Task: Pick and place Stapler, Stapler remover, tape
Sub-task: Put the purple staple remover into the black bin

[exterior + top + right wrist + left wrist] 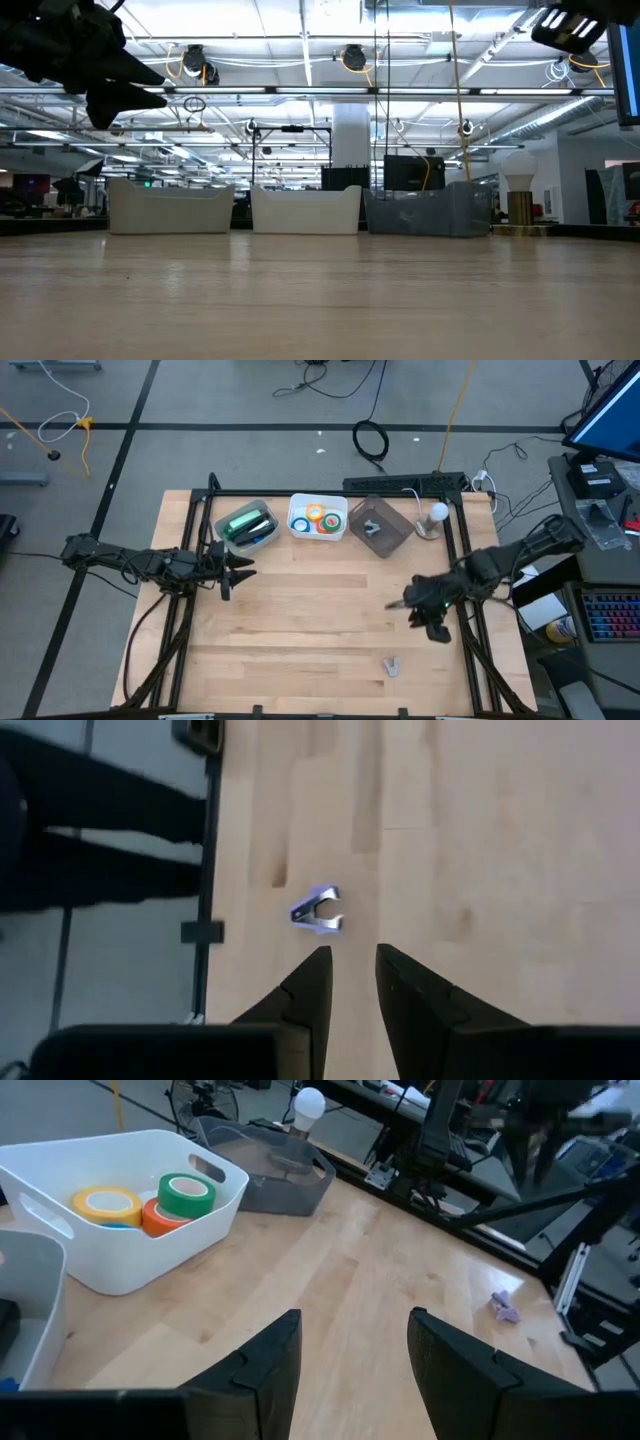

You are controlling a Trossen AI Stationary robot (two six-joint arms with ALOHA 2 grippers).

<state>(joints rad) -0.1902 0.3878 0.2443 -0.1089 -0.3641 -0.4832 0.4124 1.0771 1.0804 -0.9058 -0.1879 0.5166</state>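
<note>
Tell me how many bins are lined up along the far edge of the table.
3. A light grey bin on the left holds green and dark items, the middle white bin holds the tape rolls, and a grey bin sits on the right.

I see a pale wood-grain table (300,620), one white bin (318,532), two grey bins (392,538), tape rolls (178,1196) in green, orange, yellow and blue, a purple-silver stapler remover (319,912), and black arms.
</note>
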